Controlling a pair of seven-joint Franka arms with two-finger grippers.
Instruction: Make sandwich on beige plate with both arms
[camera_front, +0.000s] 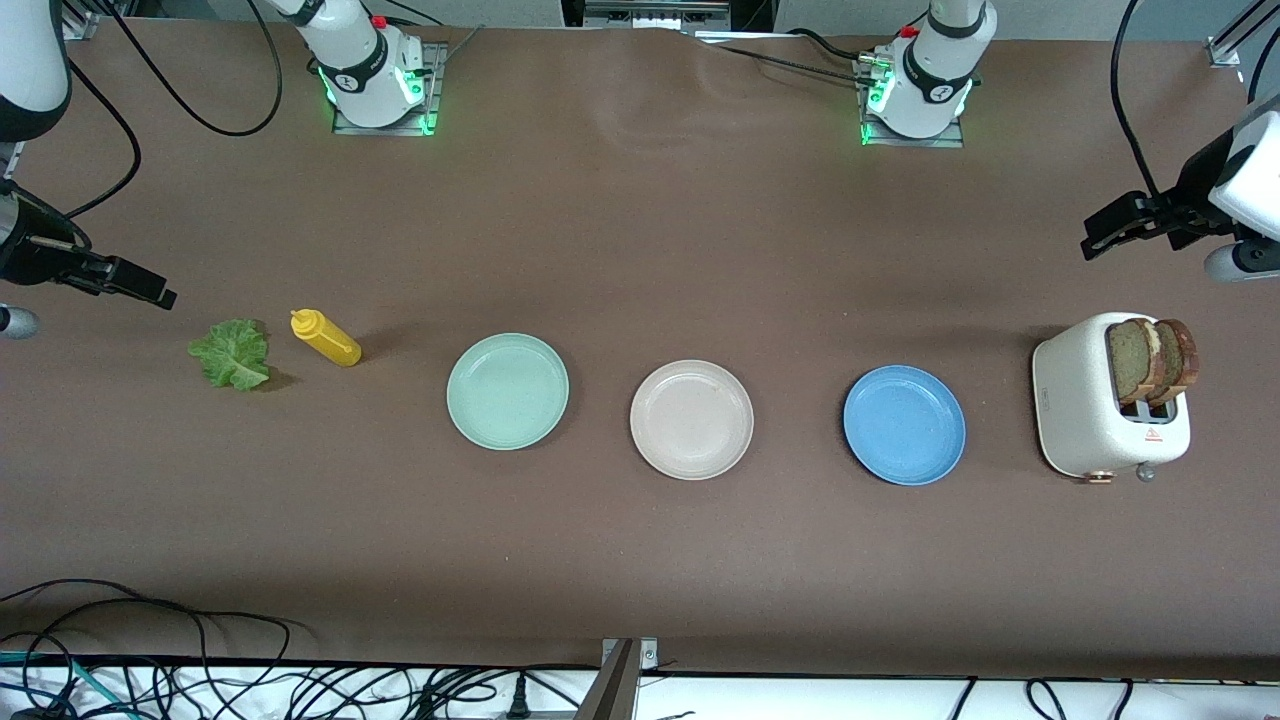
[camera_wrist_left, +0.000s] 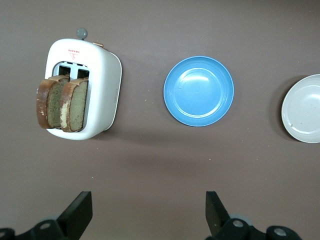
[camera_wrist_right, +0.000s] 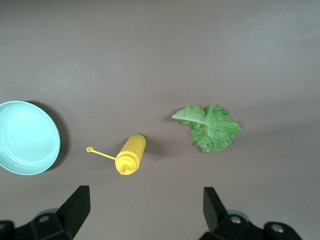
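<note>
3 plates: mint-green plate (camera_front: 507, 391), beige plate (camera_front: 691, 419), blue plate (camera_front: 904, 424). 2 bread slices (camera_front: 1152, 360), 1 toaster (camera_front: 1085, 420), 1 lettuce leaf (camera_front: 232, 353), 1 yellow squeeze bottle (camera_front: 325, 338).

brown table (camera_front: 640, 230) | lying on it: ruffled green lettuce leaf (camera_front: 232, 353); yellow squeeze bottle (camera_front: 326, 338); mint-green plate (camera_front: 507, 391); round beige plate (camera_front: 691, 419); blue plate (camera_front: 904, 424); white toaster (camera_front: 1095, 410)

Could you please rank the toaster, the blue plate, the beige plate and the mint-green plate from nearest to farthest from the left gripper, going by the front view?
From the left gripper, open at its own end of the table:
1. Toaster, at that end.
2. Blue plate, beside the toaster.
3. Beige plate, mid-table.
4. Mint-green plate, toward the right arm's end.
</note>
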